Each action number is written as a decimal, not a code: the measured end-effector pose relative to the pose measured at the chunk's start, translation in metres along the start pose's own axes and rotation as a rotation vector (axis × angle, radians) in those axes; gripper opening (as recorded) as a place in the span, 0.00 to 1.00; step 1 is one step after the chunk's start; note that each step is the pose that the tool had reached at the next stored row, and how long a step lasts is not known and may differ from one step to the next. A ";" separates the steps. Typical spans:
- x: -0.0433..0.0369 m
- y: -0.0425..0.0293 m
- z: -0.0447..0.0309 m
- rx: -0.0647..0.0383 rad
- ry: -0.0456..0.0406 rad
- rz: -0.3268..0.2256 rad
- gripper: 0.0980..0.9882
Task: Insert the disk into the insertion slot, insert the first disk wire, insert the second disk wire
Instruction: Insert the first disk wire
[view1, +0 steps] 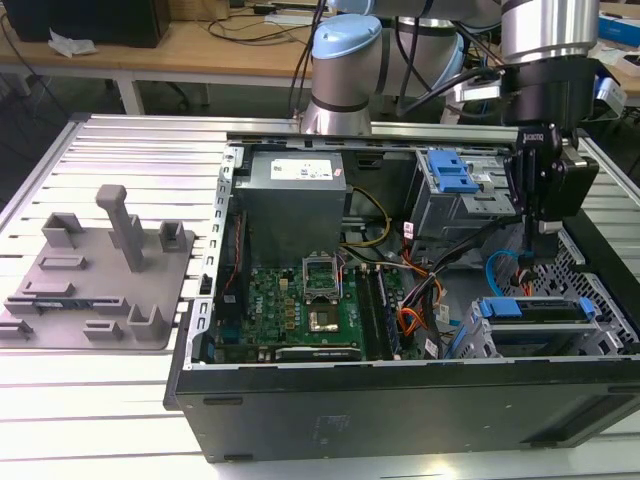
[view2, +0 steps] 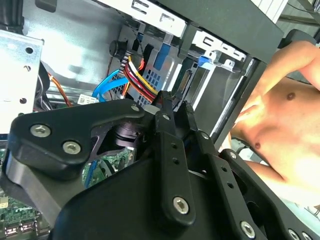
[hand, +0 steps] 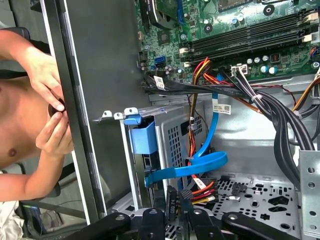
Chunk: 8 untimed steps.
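The disk (view1: 535, 309) lies in the insertion slot (view1: 480, 335) of the grey perforated cage at the case's front corner, on the exterior view's right; its blue carrier (hand: 145, 137) shows at the cage mouth. My gripper (view1: 528, 250) hangs just above and behind that cage. In both wrist views its fingers (hand: 156, 212) stand close together around a black plug (hand: 171, 200), and the gripper (view2: 176, 102) points at the cage. Red, yellow and black wires (hand: 196, 189) run beside that plug. A flat blue cable (hand: 192, 169) loops from the cage toward the motherboard.
A taller grey bay with a blue latch (view1: 452, 174) stands behind the gripper. The motherboard (view1: 300, 305) and power supply (view1: 292, 200) fill the case's middle. A person's hands (hand: 50, 117) rest outside the case wall (hand: 87, 100). A grey fixture plate (view1: 95, 275) lies beside the case.
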<state>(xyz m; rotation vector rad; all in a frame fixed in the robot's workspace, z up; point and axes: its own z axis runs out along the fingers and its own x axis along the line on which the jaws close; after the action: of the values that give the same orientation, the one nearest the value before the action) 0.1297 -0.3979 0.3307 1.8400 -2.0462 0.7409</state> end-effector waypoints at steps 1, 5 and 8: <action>-0.0002 0.0000 0.0002 0.000 0.0000 0.000 0.17; -0.0003 0.0001 0.0004 0.006 -0.0022 -0.010 0.15; -0.0006 0.0002 0.0009 0.009 -0.0032 -0.014 0.07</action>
<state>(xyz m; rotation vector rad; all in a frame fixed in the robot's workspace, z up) 0.1297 -0.3979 0.3296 1.8597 -2.0332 0.7453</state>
